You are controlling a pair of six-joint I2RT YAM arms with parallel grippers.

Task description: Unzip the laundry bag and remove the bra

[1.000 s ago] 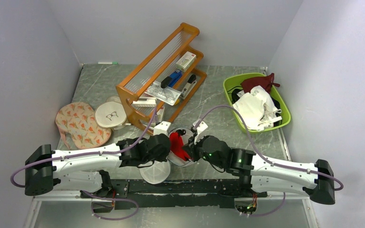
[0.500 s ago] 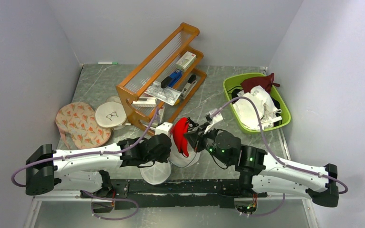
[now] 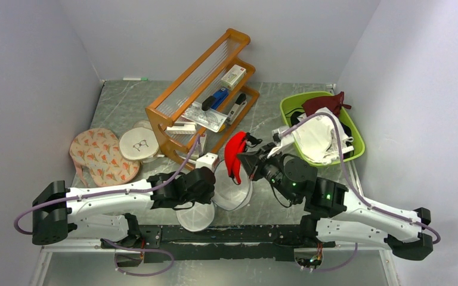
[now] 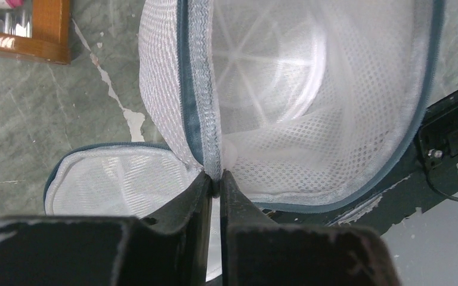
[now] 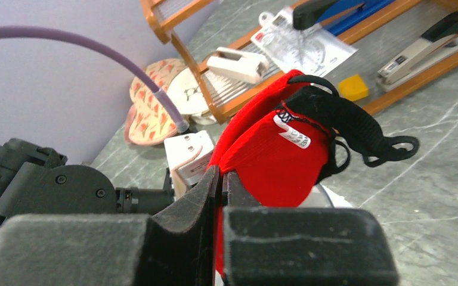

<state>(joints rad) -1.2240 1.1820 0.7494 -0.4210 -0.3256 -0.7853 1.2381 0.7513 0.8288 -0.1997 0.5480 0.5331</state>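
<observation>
The laundry bag lies open near the table's front edge, its two white mesh halves side by side; its inside holds nothing that I can see. My left gripper is shut on the bag's zipper rim where the halves join. My right gripper is shut on the red bra and holds it in the air above and behind the bag. The bra hangs folded, with black straps to its right.
An orange wooden rack with staplers and packets stands behind the bag. A green basket of white, black and maroon clothes is at the right. A floral pad and a round glasses case lie at the left.
My right gripper has lifted the red bra up out of the open bag and carried it back. The left gripper has stayed on the bag's rim.
</observation>
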